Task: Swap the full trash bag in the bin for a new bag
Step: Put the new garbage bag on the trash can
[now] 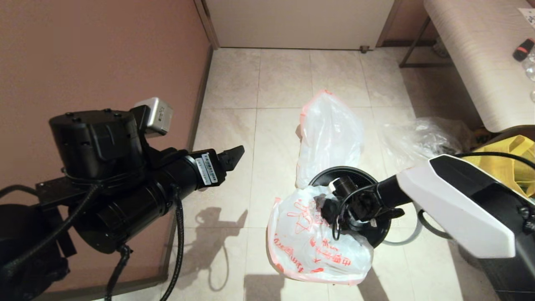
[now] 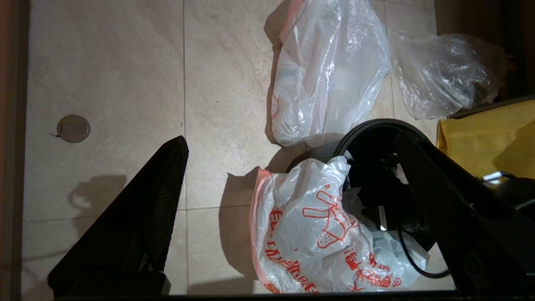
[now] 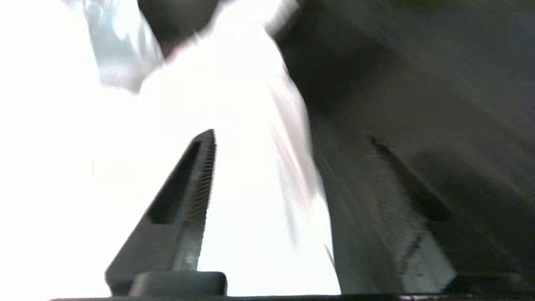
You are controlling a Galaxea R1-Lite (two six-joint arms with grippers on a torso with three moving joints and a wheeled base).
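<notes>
The black bin (image 1: 355, 172) stands on the tiled floor. The new bag (image 1: 309, 246), white with red-orange print, is draped over the bin's near-left rim and sags onto the floor. My right gripper (image 1: 325, 207) reaches over the bin mouth at that rim. In the right wrist view it (image 3: 291, 136) is open, with the bag's film (image 3: 234, 83) loose between the jaws. The full trash bag (image 1: 330, 133), milky white, stands on the floor just behind the bin. My left gripper (image 1: 234, 156) hovers open and empty, high and well to the left of the bin. From the left wrist I see the bin rim (image 2: 376, 123) and both bags (image 2: 309, 234) (image 2: 330, 71).
A crumpled clear plastic bag (image 1: 418, 136) and a yellow fabric tote (image 1: 510, 163) lie right of the bin, under a pale bench (image 1: 480, 62). A pale curved ring (image 1: 411, 236) shows by the bin's right side. A brown wall (image 1: 83, 50) runs along the left.
</notes>
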